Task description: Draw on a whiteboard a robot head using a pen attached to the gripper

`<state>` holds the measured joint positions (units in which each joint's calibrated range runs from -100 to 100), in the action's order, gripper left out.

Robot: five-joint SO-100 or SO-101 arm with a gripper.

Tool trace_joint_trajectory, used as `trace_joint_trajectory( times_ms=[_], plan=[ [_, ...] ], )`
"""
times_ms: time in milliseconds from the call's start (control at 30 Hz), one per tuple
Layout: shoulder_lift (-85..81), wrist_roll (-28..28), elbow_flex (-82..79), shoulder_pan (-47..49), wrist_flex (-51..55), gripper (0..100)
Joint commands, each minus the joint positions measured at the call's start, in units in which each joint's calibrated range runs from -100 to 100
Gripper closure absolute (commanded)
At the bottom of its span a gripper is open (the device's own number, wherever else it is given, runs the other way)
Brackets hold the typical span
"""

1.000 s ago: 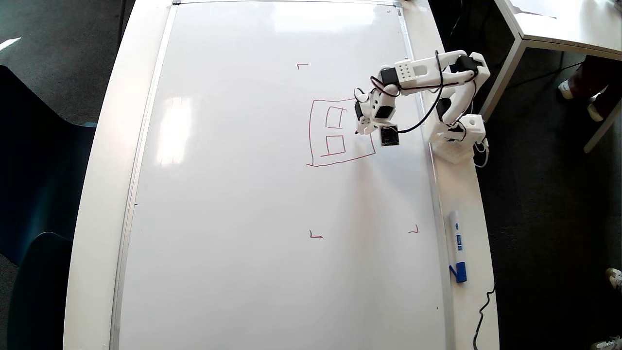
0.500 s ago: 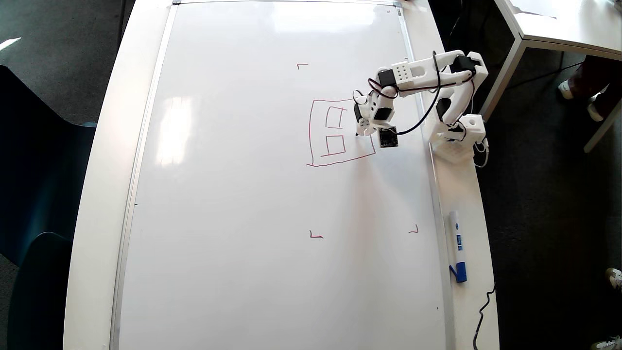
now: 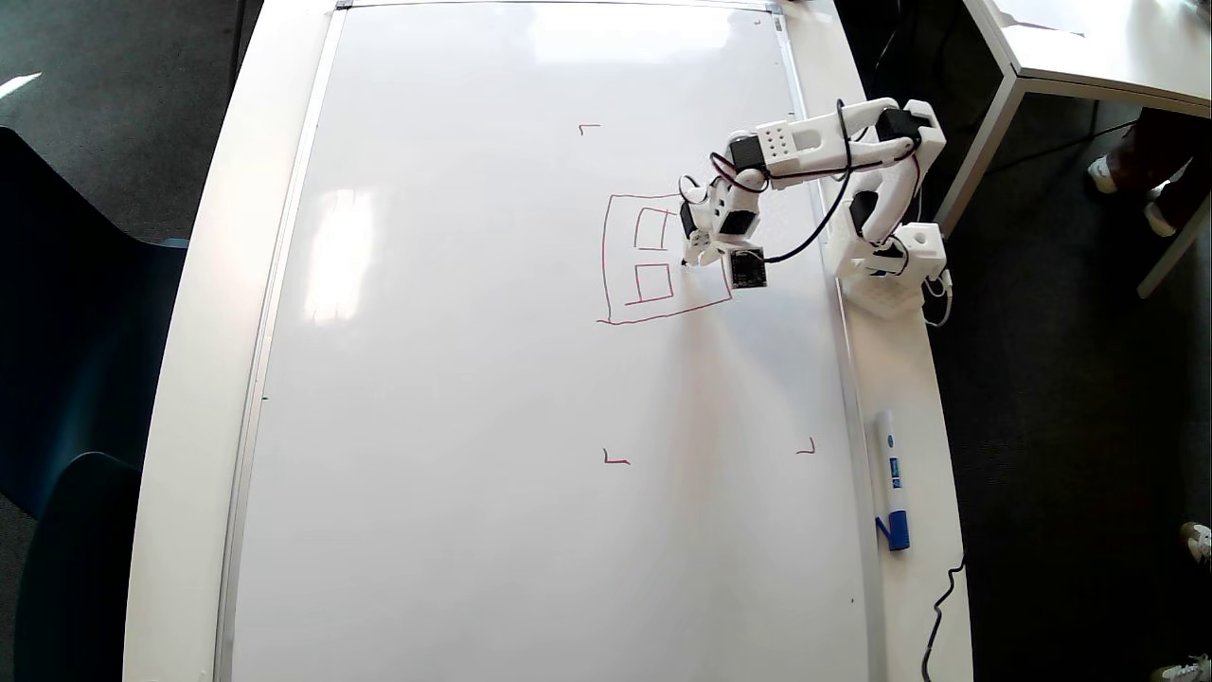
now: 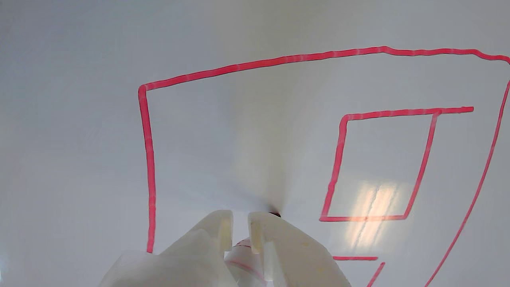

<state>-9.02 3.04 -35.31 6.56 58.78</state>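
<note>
Overhead and wrist views of a drawing task in progress. The whiteboard (image 3: 492, 398) lies flat on the desk (image 3: 199, 313) and covers most of it. The arm stands at the board's right edge in the overhead view and reaches left over the robot head (image 3: 653, 260), a red outline that so far holds two smaller squares, one above the other. The end effector (image 3: 689, 254) is pinching the pen (image 4: 244, 255): in the wrist view its two white fingers (image 4: 263, 229) stand close together with a narrow gap, and a red-and-white part of the marker shows between them. The dark tip appears just past the right finger, at or very near the board surface; actual contact cannot be confirmed.

Compared with the overhead frames from one second and half a second earlier, the end effector has shifted a little to the left and slightly downward, and now sits inside the outline, just to the right of the two inner squares. No new stroke is visible beside the tip in either view. This suggests repositioning toward the next feature, or the very start of a line. The drawing is judged partly done: outline and two squares are present, further features are not. A spare blue-capped marker (image 3: 892, 493) lies on the desk, well apart.
</note>
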Motion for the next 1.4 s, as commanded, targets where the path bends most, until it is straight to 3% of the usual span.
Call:
trace_joint_trajectory(
  times_ms=[0, 1033, 1367],
  plan=[
    [-0.1, -0.3, 2.6, 1.0, -0.7, 99],
    [3.1, -1.4, 0.6, 1.0, -1.5, 99],
    [2.9, -0.8, 0.4, -4.8, -1.5, 99]
  ],
)
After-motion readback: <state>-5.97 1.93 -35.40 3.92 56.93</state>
